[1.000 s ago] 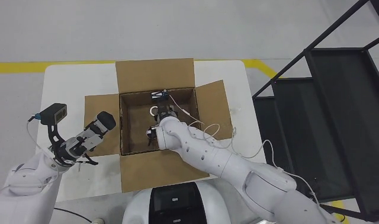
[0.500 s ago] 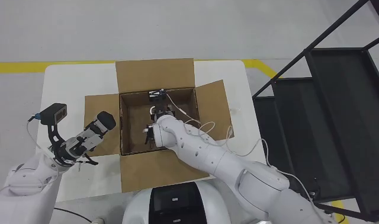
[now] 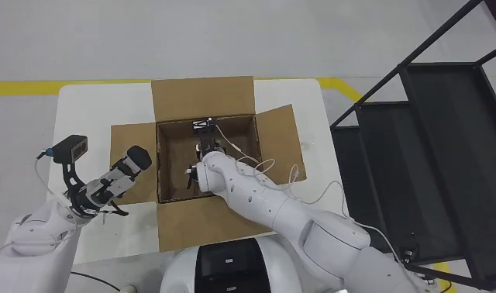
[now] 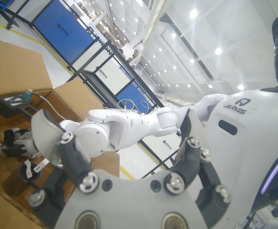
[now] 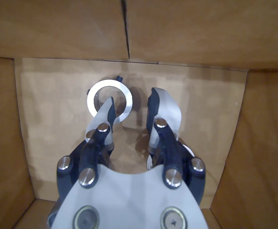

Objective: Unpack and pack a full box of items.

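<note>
Right arm nudged left inside box [image 3: 203, 98]. Right gripper [image 5: 130, 101] was open, empty, one finger over metal ring [image 5: 91, 98] on box floor; brown bottle [image 4: 17, 182] lay nearby. Left gripper [image 4: 116, 120] gaped empty beside box.

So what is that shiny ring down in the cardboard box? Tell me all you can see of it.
The ring is a flat, silvery band, metal by its look, with a wide round hole and two small dark studs on its outer edge. It lies flat on the floor of the cardboard box. The right gripper, open, hangs over it, one finger crossing its rim; whether they touch I cannot tell.
</note>
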Motion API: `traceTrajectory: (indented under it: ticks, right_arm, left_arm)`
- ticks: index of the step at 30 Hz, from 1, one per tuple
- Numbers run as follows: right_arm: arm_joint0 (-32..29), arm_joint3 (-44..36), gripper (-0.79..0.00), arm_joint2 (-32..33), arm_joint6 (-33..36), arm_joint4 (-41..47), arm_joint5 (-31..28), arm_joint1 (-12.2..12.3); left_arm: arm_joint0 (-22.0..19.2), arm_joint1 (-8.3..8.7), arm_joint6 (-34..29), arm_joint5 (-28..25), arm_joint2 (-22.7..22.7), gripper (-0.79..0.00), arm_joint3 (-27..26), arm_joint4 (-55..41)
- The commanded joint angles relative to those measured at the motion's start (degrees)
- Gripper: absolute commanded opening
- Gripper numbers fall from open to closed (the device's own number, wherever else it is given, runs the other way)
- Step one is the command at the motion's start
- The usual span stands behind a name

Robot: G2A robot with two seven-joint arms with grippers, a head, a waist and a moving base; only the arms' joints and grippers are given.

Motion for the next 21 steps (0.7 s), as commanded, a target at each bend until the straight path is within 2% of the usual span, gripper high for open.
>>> traceTrajectory:
  ticks: [1, 4, 6, 8, 11, 14, 18, 21]
  right_arm:
    - [-0.13, -0.02, -0.594, 0.11, -0.08, -0.52, 0.65, -0.20]
    - [-0.72, -0.67, -0.723, 0.37, -0.55, -1.96, 1.80, -0.23]
    - [-1.25, -1.42, -0.739, 0.56, -0.57, -3.26, 2.75, -0.07]
    - [-1.69, -2.32, -0.717, 1.01, -0.02, -4.18, 3.17, 0.17]
    - [-2.41, -3.31, -0.588, 2.15, 0.58, -4.98, 2.97, 0.65]
    - [-2.93, -3.95, -0.502, 3.25, 1.13, -5.43, 2.28, 0.98]
    - [-3.51, -4.33, -0.462, 4.09, 1.64, -6.13, 1.43, 1.08]
    - [-3.77, -4.12, -0.508, 4.59, 2.03, -6.48, 1.01, 1.01]
  left_arm:
    - [0.00, 0.00, 0.00, 0.00, 0.00, 0.000, 0.00, 0.00]
    - [0.00, 0.00, 0.00, 0.00, 0.00, 0.000, 0.00, 0.00]
    - [0.00, 0.00, 0.00, 0.00, 0.00, 0.000, 0.00, 0.00]
    - [0.00, 0.00, 0.00, 0.00, 0.00, 0.000, 0.00, 0.00]
    - [0.00, 0.00, 0.00, 0.00, 0.00, 0.000, 0.00, 0.00]
    - [0.00, 0.00, 0.00, 0.00, 0.00, 0.000, 0.00, 0.00]
    - [0.00, 0.00, 0.00, 0.00, 0.00, 0.000, 0.00, 0.00]
    - [0.00, 0.00, 0.00, 0.00, 0.00, 0.000, 0.00, 0.00]
